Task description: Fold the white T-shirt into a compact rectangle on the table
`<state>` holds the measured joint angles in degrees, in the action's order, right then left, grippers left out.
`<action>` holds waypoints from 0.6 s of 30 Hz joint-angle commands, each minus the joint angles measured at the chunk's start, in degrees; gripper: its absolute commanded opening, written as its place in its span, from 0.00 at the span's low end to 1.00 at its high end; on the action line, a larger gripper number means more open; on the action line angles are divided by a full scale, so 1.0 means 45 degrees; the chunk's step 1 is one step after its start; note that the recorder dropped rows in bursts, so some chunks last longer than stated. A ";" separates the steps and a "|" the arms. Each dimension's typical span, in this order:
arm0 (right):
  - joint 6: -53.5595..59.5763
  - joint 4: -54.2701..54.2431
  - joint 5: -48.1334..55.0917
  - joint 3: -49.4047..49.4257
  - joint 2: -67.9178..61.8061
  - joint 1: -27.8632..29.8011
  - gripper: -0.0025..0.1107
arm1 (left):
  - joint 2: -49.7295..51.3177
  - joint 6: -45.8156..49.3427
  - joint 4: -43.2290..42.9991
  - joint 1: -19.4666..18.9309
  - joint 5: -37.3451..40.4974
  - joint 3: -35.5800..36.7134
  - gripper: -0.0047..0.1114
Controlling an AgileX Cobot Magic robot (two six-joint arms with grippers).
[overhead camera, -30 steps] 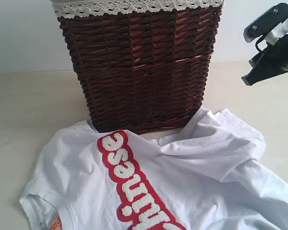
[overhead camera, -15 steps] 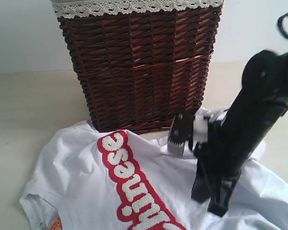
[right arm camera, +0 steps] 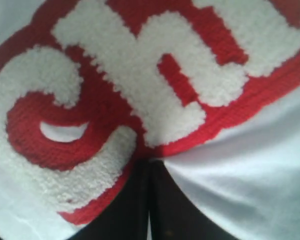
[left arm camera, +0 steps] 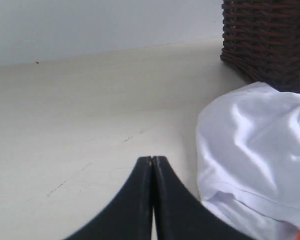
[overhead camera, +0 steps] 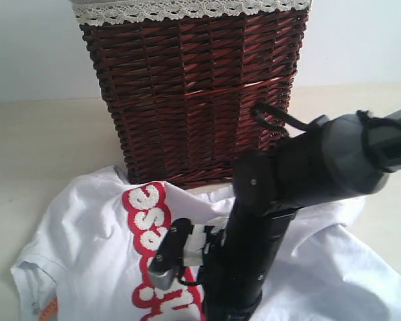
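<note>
The white T-shirt [overhead camera: 87,227] lies crumpled on the cream table [overhead camera: 40,140] in front of the basket. Its red band with fuzzy white letters [overhead camera: 144,221] runs down the chest, and the orange neck tag [overhead camera: 49,308] shows at the lower left. My right arm [overhead camera: 254,227] reaches across over the shirt's middle and hides part of the band. The right gripper [right arm camera: 149,161] is shut, its tips pressed against the shirt [right arm camera: 240,175] at the edge of the red band [right arm camera: 105,100]. My left gripper [left arm camera: 152,158] is shut over bare table [left arm camera: 80,110], beside the shirt's edge [left arm camera: 255,145].
A tall dark wicker basket [overhead camera: 194,87] with white lace trim stands directly behind the shirt, its corner also in the left wrist view [left arm camera: 270,40]. A pale wall runs behind the table. Bare tabletop lies to the left and right of the basket.
My right arm has swung down from the upper right onto the shirt and moved left across it. The shirt and its red band have shifted to the left.
</note>
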<state>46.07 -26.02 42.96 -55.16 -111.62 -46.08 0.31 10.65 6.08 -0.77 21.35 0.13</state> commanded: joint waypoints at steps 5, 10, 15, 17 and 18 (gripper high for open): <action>-0.1121 -0.0877 -0.1212 -0.2348 -0.1158 -0.1317 0.02 | -0.0068 0.0020 0.0079 0.0041 -0.0131 -0.0029 0.04; -0.1550 0.0167 -0.1076 -0.2441 0.0435 -0.1317 0.04 | -0.0068 0.0020 0.0079 0.0041 -0.0131 -0.0029 0.04; -0.1897 0.1958 0.0313 -0.2416 0.2982 -0.0835 0.14 | -0.0068 0.0020 0.0079 0.0041 -0.0131 -0.0029 0.04; -0.1904 0.2250 0.1089 -0.2218 0.3820 0.0000 0.18 | -0.0068 0.0020 0.0079 0.0041 -0.0131 -0.0029 0.04; -0.1661 0.2257 0.1479 -0.1973 0.4238 0.0619 0.22 | -0.0068 0.0020 0.0079 0.0041 -0.0131 -0.0029 0.04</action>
<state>37.93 -18.49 44.53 -65.83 -97.21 -48.66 0.31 10.65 6.08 -0.77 21.35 0.13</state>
